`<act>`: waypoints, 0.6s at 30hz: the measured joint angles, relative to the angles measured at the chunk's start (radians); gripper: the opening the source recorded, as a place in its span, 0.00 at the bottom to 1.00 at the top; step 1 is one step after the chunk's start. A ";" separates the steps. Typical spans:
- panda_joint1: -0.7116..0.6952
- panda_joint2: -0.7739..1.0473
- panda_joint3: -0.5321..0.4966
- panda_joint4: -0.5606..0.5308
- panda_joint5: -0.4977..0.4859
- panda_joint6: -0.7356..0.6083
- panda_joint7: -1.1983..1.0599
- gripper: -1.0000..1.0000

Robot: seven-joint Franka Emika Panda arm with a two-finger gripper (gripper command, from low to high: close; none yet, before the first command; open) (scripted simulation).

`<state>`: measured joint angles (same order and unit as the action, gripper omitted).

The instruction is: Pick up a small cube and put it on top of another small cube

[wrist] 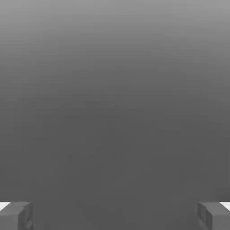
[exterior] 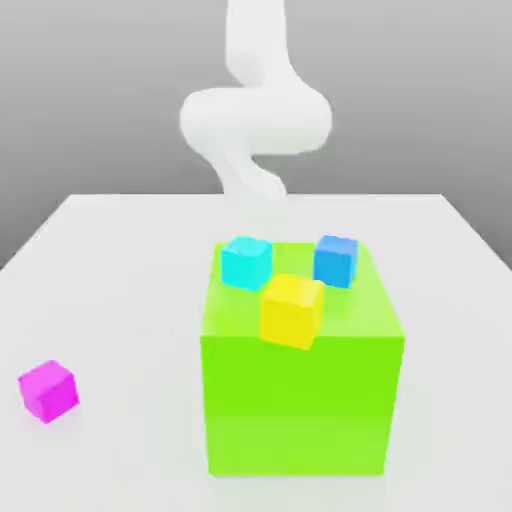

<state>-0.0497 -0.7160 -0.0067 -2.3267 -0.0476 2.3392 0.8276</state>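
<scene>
1. On the white table [exterior: 120,260], toward the exterior view's left and nearest the camera, you have the magenta-pink cube [exterior: 47,390] sitting alone, well apart from everything else and free on all sides, which should make it an easy pick.
2. Your target, the cyan cube [exterior: 246,262], rests on top of the big green block [exterior: 300,400], near the top's far edge on the exterior view's left side.
3. You also have a blue cube [exterior: 335,260] just beside it at the far edge and a yellow cube [exterior: 291,310] near the front edge; neither touches the cyan one, but both crowd the approach, so I judge you will want to come straight down when placing.
4. Your gripper [wrist: 115,215] is spread wide with nothing between its fingertips [wrist: 15,215], and the hand view looks past them at bare grey.
5. Your arm [exterior: 255,120] hangs behind the green block, so I judge the reach toward the pink cube has not begun.
6. No bin, tray or other container is here; the green block serves as a raised platform carrying three cubes.
</scene>
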 joint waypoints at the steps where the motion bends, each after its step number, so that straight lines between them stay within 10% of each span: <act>1: -0.023 0.036 -0.003 -0.011 -0.018 0.017 0.010 0.50; 18: -0.296 0.603 -0.203 -0.193 -0.121 0.284 0.037 0.50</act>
<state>-0.3453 -0.1132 -0.2101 -2.5195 -0.1687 2.6235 0.8647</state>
